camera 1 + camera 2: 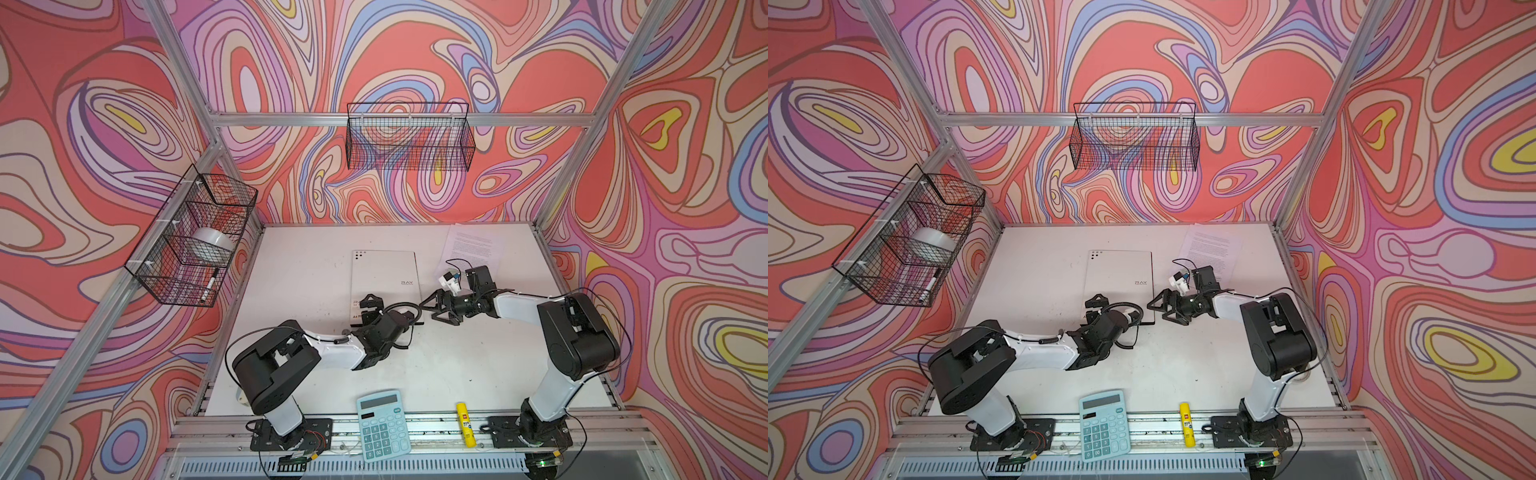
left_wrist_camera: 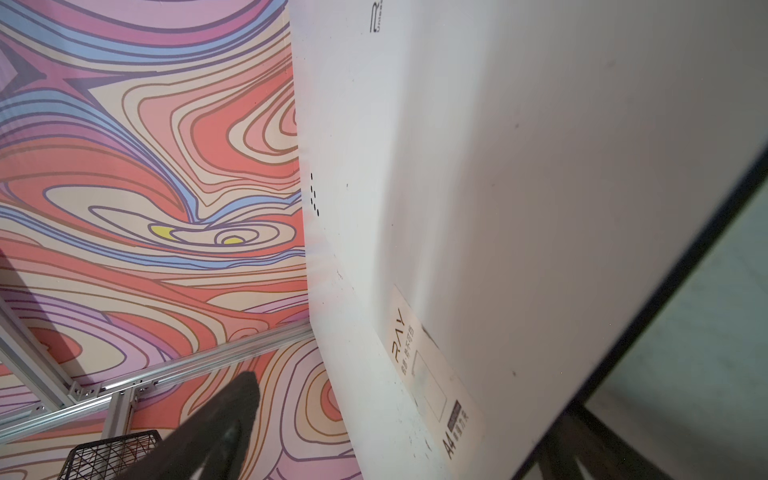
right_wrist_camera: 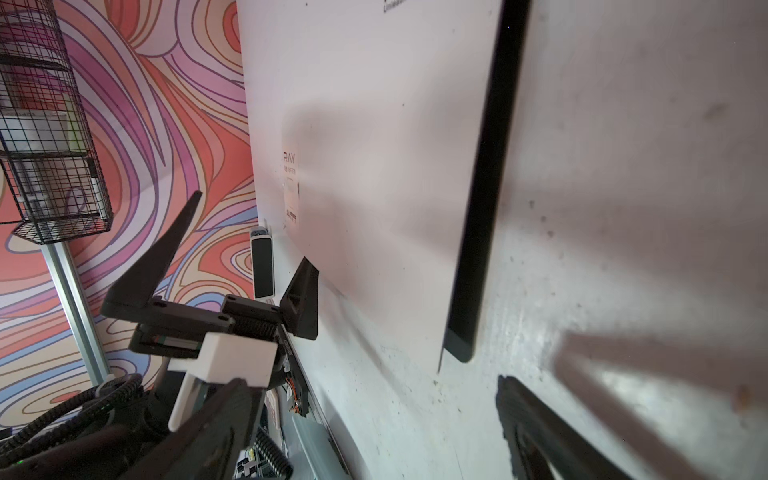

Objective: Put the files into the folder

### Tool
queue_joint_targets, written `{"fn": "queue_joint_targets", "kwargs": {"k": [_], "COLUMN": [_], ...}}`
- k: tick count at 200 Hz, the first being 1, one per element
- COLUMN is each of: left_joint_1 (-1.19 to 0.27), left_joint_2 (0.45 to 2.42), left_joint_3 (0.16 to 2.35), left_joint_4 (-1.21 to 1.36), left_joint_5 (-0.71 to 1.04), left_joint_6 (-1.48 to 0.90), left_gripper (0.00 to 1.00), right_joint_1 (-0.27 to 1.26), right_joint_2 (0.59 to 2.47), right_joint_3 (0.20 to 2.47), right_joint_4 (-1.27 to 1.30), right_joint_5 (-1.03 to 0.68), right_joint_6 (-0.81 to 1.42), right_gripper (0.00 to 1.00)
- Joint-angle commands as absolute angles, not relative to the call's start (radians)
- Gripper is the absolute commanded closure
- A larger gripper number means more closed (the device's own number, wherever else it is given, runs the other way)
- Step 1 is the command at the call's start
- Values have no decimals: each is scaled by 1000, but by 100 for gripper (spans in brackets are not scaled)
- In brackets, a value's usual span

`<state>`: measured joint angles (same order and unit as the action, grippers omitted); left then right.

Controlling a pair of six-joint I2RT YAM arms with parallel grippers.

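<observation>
White cover up and shut, the folder (image 1: 384, 278) is laid flat around the middle of the table (image 1: 299, 266), with the "RAY" mark readable in both top views. Its black edge can be made out along one long side in the right wrist view. The files (image 1: 473, 243) are parked at the far right corner of the table, turned a bit askew. They're kept apart from the folder and not put inside it yet, and the near corner of the sheets is hidden behind the right arm's wrist.

The left gripper (image 1: 368, 308) is held over the folder's near left corner, right by the label, with the jaws spread wide and nothing between them. Whether the cover is actually touched by a finger can't be told. The right gripper (image 1: 427, 311) is pointed at the folder's near right corner, just beside it, with the jaws also spread wide and nothing gripped.

On the front rail a pale blue calculator (image 1: 383, 424) and a yellow glue stick (image 1: 465, 424) are laid, well apart from the folder. A back basket (image 1: 409, 137) is hung on the far wall. A side basket (image 1: 174, 266) is hung on the left, with a tape roll (image 1: 212, 243) and a marker (image 1: 209, 286) kept in it.
</observation>
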<state>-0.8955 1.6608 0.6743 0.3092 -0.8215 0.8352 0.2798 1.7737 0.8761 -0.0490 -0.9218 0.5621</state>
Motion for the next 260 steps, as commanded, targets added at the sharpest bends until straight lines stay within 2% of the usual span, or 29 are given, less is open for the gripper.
{"fn": "queue_joint_targets", "kwargs": {"k": [1,156,187,217,260], "left_joint_1": [-891,-881,-882,-863,-763], "left_joint_2": [1671,1657,1632,1530,1403], "left_joint_3": [706,724,756,759,867], "left_joint_4": [305,224,57,-48,-315], "left_joint_5": [-845,-829,-767,-669,-535], "left_joint_6": [815,767,741,727,592], "left_gripper": [0,0,0,0,0], "right_joint_1": [299,334,334,334,334], "right_joint_2": [1808,1938,1948,1965,1970], "right_joint_3": [909,986,998,1000,1004], "right_joint_4": [-18,113,141,197,251], "right_joint_5": [-940,-1020,-1037,-1060,-1074], "right_joint_6": [553,635,656,695,747], "right_gripper": [2,2,2,2,2]}}
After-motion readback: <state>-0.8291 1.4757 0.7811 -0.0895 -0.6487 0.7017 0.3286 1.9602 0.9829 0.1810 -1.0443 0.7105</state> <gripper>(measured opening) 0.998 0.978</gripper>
